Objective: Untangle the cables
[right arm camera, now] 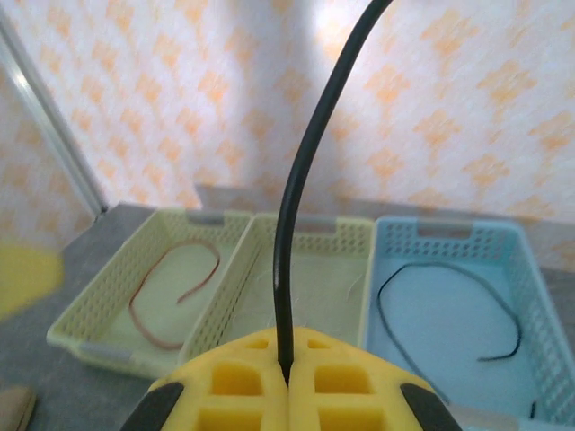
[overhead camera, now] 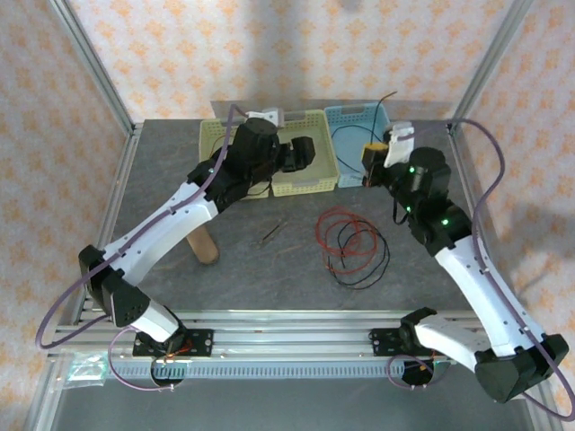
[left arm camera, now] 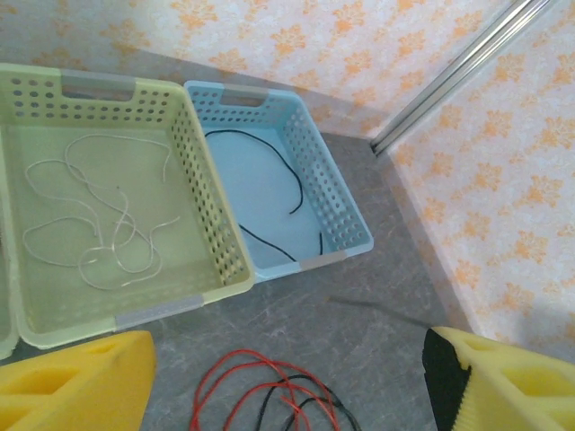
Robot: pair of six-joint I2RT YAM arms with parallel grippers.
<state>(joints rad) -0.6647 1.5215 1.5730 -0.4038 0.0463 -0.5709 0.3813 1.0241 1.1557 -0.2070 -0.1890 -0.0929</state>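
- The right hand is closed. Its two yellow fingers are pressed together on a held black cable.
- That cable leaves the seam between the fingers, runs up almost straight and then bends off to the right near the top of the wrist view.
- In the overhead view the right hand sits at the near right corner of the blue basket. The free end of the cable pokes up past the basket's far rim.
- Ahead of the right hand, three baskets stand touching in a row at the far edge of the worktop, against the patterned wall. They are a left basket and a middle basket, both pale yellow-green, and then the blue one.
- A reddish-brown cable lies in a loose open loop in the left basket.
- The left hand is open, with its yellow fingers far apart at the lower corners of its wrist view and nothing held between them.
- Just below and between those fingers lies a tangle of red and black loops. It rests on the bare worktop in front of the blue basket, well apart from all three baskets.
- Beyond it, a whitish cable lies in the middle basket in slack, wandering curves.
- A second black cable lies in the blue basket, curving along its floor.
- On the worktop to the left of the tangle lies a short dark stick. Further left, a wooden peg is partly under the left arm.
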